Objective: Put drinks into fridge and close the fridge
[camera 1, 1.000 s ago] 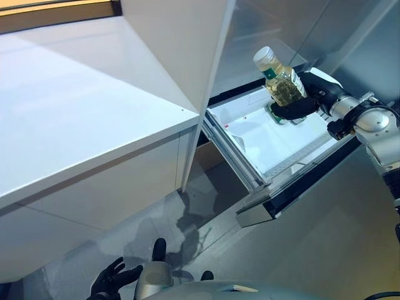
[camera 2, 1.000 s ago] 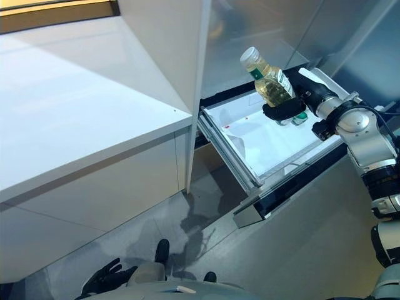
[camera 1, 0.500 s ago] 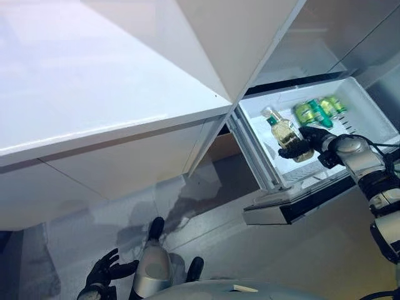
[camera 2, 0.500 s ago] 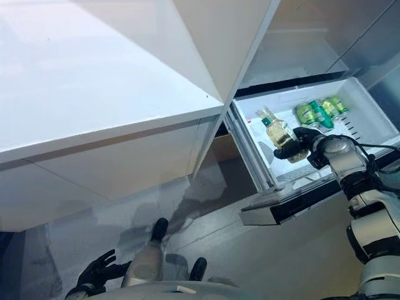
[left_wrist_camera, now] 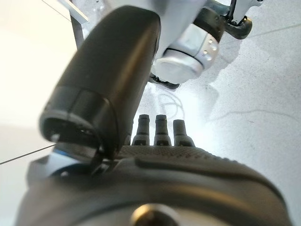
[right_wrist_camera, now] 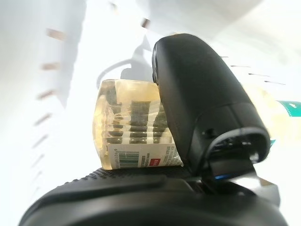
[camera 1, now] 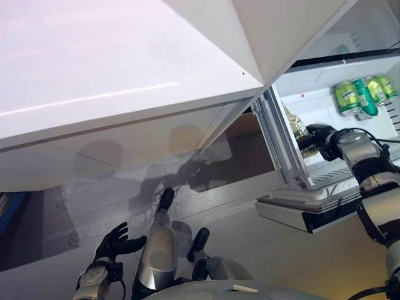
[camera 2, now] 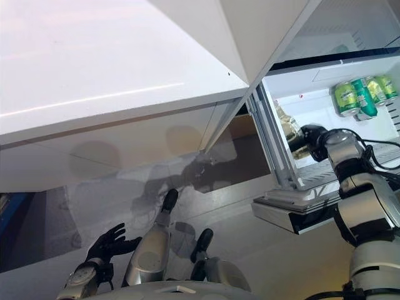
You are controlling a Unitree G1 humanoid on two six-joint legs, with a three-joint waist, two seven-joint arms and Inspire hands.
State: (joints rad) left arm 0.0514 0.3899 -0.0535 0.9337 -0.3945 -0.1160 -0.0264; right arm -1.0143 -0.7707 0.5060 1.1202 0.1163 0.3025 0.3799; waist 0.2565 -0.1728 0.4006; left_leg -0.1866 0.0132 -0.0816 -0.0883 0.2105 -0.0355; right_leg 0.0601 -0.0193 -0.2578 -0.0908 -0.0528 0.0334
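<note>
fridge drawer (camera 1: 350, 187) open beside white counter (camera 1: 112, 75); right hand (camera 1: 315, 139) grips bottle (right_wrist_camera: 136, 127), left hand (camera 1: 115, 240) loosely spread.

The pulled-out fridge drawer (camera 1: 294, 164) stood open beside the white surface (camera 1: 112, 69), its pale floor carrying the drinks. Green cans (camera 1: 361, 95) lay side by side on the drawer's floor toward its far end. Nearer the drawer's side wall, a bottle of yellowish drink (right_wrist_camera: 136, 136) was down inside the drawer with the right hand (camera 2: 309, 139) curled round it; whether it rested on the drawer's floor could not be told.
</note>
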